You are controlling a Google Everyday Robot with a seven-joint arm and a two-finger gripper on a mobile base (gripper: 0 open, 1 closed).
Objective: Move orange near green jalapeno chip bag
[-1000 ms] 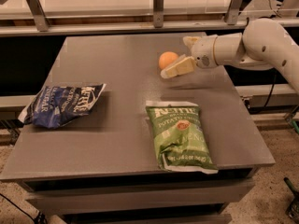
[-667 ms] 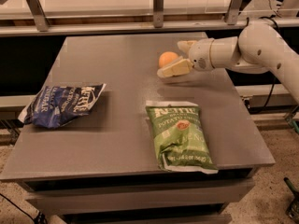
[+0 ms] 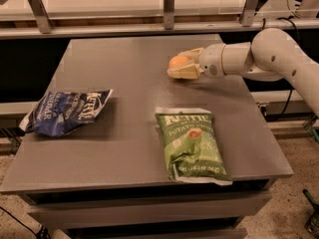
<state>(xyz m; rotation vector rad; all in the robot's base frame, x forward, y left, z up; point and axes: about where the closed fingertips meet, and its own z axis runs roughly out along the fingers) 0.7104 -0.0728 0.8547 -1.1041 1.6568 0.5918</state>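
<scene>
The orange (image 3: 177, 61) sits on the grey table (image 3: 134, 148) at the back right. My gripper (image 3: 185, 63) reaches in from the right and is closing on the orange, with one cream finger above it and one below. The orange rests at table height. The green jalapeno chip bag (image 3: 193, 146) lies flat near the front right edge, well in front of the gripper. My white arm (image 3: 269, 54) stretches off to the right.
A dark blue Kettle chip bag (image 3: 67, 111) lies crumpled at the table's left side. A metal rail with posts (image 3: 168, 6) runs behind the table. The floor shows beyond the right edge.
My gripper has moved left onto the orange and its fingers are closing around it. Both bags have stayed where they were.
</scene>
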